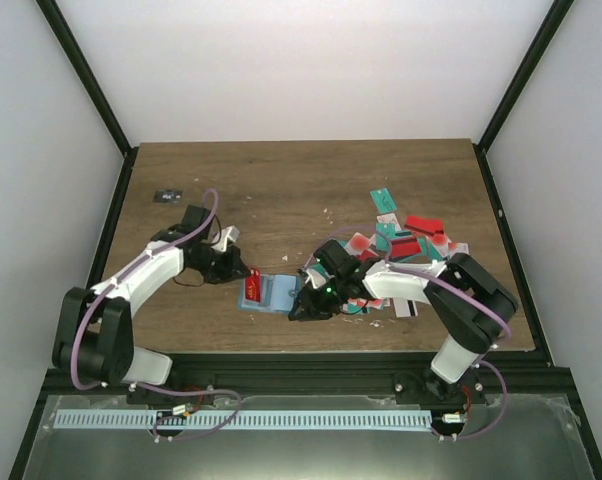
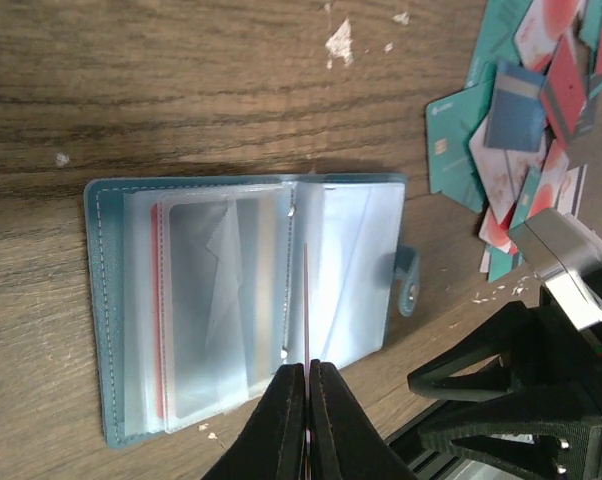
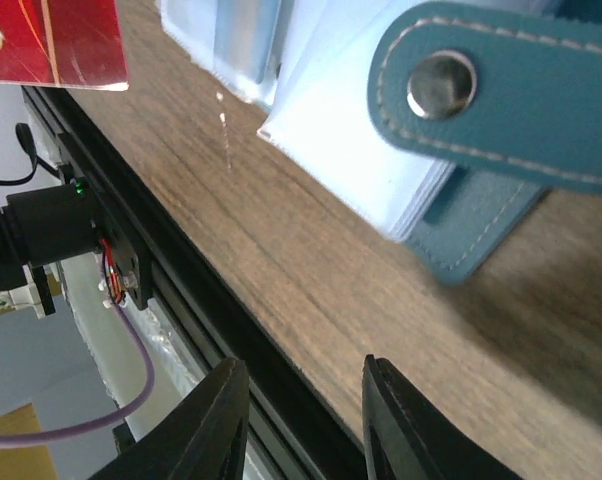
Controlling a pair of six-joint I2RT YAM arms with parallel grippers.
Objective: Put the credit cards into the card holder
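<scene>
Red plastic, a thin rectangular credit card (image 3: 51, 40) stands on edge, pinched in the pressed-together black fingers of the left gripper (image 2: 307, 372). It is over the left half of the open teal-blue card holder (image 2: 101, 300), which lies flat on the wooden table (image 2: 181, 80). Beside its snap tab (image 3: 441, 85) the right gripper (image 3: 303, 365) is spread, holding nothing. Farther right lies a heap of teal, red and white cards (image 1: 406, 240).

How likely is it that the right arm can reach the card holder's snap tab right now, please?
Probably yes. The right gripper is open and close to the snap tab of the card holder, with only bare table between them. The left gripper holds its red card over the pockets.
</scene>
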